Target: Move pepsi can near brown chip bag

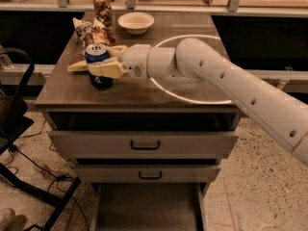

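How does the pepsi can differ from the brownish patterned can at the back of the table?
The pepsi can is blue; the patterned can is brownish. The pepsi can is nearer the front, beside the brown chip bag's pale end; the patterned can is at the back edge. The gripper holds the pepsi can in its jaws; the patterned can is untouched. Both are upright.

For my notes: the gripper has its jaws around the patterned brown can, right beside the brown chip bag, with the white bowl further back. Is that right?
No. In the camera view the gripper has its jaws around the blue pepsi can; the patterned brown can stands apart behind. The brown chip bag beside it and white bowl further back hold.
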{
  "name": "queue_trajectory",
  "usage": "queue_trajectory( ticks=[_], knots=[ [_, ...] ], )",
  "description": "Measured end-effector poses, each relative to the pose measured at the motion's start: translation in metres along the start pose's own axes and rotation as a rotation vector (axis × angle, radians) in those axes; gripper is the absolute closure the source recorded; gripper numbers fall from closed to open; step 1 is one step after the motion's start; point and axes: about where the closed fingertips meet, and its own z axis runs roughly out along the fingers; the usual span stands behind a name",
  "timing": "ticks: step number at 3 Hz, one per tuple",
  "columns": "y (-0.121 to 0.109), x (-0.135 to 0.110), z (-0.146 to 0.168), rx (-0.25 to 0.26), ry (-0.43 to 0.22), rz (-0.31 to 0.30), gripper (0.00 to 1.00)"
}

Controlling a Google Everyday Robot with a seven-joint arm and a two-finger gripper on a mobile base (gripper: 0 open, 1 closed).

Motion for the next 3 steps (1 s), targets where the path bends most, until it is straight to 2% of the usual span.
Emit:
queue_trajectory(
  ticks=[1,3],
  knots=[
    [0.0045,0.013,0.0215,-0.01,0.015,-0.01,0.89],
    [0.0071,0.0125,0.026,-0.016,0.015,-0.01,0.42]
  ],
)
